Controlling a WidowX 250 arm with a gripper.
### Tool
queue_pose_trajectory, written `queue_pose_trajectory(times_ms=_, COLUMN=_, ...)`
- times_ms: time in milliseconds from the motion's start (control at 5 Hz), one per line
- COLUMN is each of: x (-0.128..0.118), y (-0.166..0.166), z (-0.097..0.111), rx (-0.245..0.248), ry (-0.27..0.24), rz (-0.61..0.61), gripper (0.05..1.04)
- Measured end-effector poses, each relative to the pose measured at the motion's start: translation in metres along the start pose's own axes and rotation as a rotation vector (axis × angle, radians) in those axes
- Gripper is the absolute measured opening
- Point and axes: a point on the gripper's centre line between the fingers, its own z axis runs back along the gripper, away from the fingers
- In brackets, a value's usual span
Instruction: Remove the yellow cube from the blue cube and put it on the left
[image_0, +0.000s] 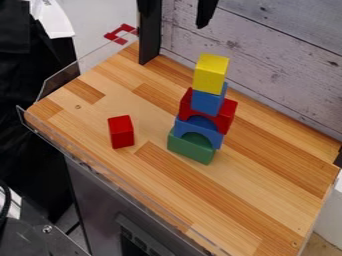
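At the top edge of the camera view, my gripper (176, 20) hangs above and a little left of the stack, its two black fingers spread wide apart with nothing between them. The yellow cube (210, 73) is the topmost block of a tower and rests on the blue cube (207, 102). Under the blue cube come a red arch block (226, 115), a blue arch block (212, 137) and a green block (190, 148) at the bottom. The yellow cube and the fingers do not touch.
A red block (121, 132) stands upright on the wooden table (200, 200), left of the tower. A black post (150, 40) rises at the back edge, beside a grey plank wall (280, 55). Clear low panels edge the table's left and front.
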Motion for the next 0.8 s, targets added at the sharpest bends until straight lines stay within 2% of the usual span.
queue_pose_trajectory(times_ms=200, x=-0.001, y=0.0, z=-0.008, rx=0.008, ry=0.031, rz=-0.001, gripper=0.999)
queue_pose_trajectory(times_ms=400, x=-0.004, y=-0.011, z=-0.013, rx=0.004, ry=0.035, rz=-0.019, gripper=0.999)
queue_pose_trajectory(times_ms=600, x=-0.015, y=-0.031, z=-0.013, rx=0.046, ry=0.045, rz=-0.052, gripper=0.999)
queue_pose_trajectory(times_ms=800, x=-0.023, y=-0.047, z=-0.007, rx=0.048, ry=0.009, rz=-0.08, gripper=0.999)
